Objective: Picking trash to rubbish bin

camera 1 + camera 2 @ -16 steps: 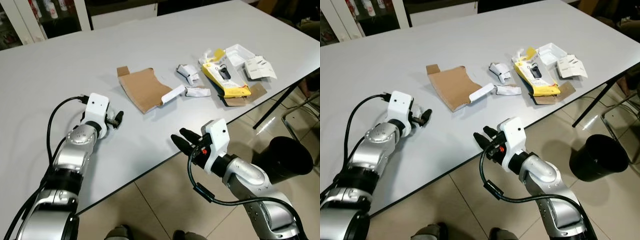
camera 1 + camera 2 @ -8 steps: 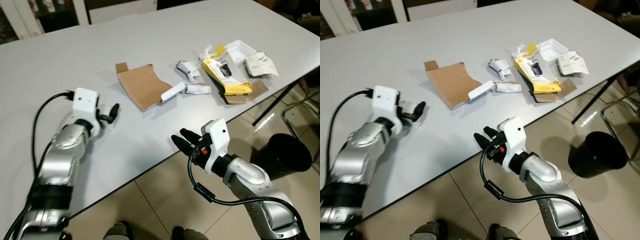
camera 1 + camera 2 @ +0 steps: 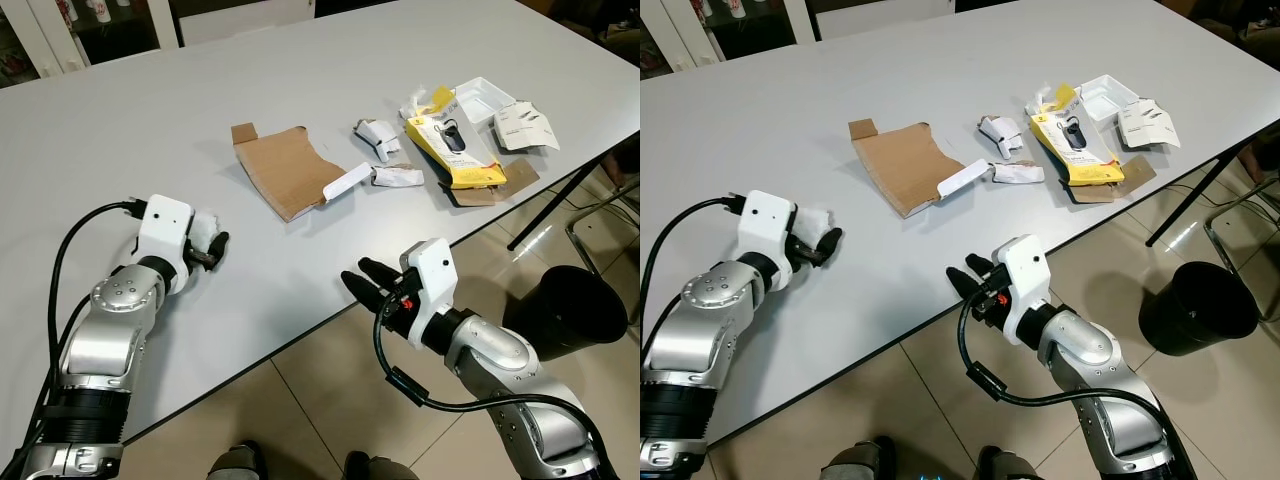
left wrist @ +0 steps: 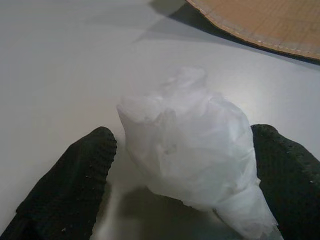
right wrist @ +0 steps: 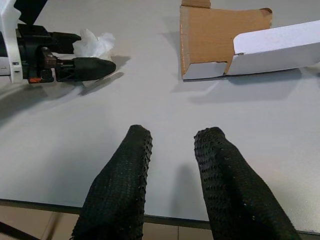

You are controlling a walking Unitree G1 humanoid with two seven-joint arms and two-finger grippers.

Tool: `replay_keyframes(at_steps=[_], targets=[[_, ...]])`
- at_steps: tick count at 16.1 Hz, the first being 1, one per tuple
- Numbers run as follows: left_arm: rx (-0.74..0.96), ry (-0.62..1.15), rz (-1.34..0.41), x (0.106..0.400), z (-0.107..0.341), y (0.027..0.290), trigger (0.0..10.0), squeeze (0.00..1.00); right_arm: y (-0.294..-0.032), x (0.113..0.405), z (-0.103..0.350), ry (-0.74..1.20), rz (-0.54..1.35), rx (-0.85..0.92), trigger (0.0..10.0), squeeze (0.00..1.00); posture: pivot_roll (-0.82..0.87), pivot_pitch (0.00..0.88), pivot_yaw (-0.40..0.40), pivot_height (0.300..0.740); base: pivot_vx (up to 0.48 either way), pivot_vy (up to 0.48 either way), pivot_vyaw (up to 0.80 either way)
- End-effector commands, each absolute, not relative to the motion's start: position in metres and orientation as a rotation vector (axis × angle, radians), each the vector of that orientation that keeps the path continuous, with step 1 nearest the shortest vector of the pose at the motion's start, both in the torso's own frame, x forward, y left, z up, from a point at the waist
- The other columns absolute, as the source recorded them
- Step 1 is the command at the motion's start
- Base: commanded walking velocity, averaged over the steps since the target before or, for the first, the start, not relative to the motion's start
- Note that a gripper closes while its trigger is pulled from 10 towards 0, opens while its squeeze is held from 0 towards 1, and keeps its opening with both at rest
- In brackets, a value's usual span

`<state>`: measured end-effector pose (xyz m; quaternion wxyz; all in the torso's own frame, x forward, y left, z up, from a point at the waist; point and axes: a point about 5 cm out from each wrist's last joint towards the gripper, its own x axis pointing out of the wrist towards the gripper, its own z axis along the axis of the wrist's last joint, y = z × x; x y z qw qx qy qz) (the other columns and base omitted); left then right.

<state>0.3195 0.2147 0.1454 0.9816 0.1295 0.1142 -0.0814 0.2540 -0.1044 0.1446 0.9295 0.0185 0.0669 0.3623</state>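
Left gripper [image 3: 208, 248] is low on the desk [image 3: 120, 120], fingers apart and straddling a crumpled white tissue wad [image 4: 192, 150]; the wrist view has one black finger [image 4: 75, 180] on each side of it, not yet pinching, so the tissue sits on the desk surface rather than lifted. Looks like the pre-grasp for the first pickup. Right gripper [image 3: 362, 280] hovers just off the near desk edge, fingers slightly apart and empty, probably parked there to stay out of the left arm's way. Rest of the trash is further back on the desk: a flat brown cardboard piece [image 3: 283, 172] with a white strip [image 3: 346, 184] lying on its edge, two small crumpled white scraps [image 3: 378, 140] beside it, then a yellow package [image 3: 452, 152], a white tray [image 3: 484, 100] and a leaflet [image 3: 526, 126] towards the robot's right. Black rubbish bin [image 3: 575, 312] stands on the floor, below the desk's right end and well apart from the tissue, so my guess is a carry across or a turn is needed after the grasp. Risk: the wad is soft, so a shallow pinch could slip.
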Motion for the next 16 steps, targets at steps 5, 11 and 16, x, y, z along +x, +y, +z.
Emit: replay_keyframes(at_steps=[5,11,16], targets=[[0.233,0.207,-0.173,0.321,0.149,0.214,0.0,0.0,-0.104,0.248,0.151,0.087,0.808,0.07,10.0,0.0,0.0,0.145,-0.06,0.74,0.0,0.0,0.0],[0.202,0.2,-0.187,0.32,0.149,0.211,0.0,0.0,-0.097,0.235,0.152,0.091,0.972,0.095,10.0,0.0,0.01,0.126,-0.061,0.74,0.0,0.0,0.0],[0.185,0.196,-0.216,0.32,0.149,0.207,0.0,0.0,-0.099,0.238,0.151,0.088,0.961,0.078,10.0,0.0,0.01,0.117,-0.062,0.74,0.0,0.0,0.0]])
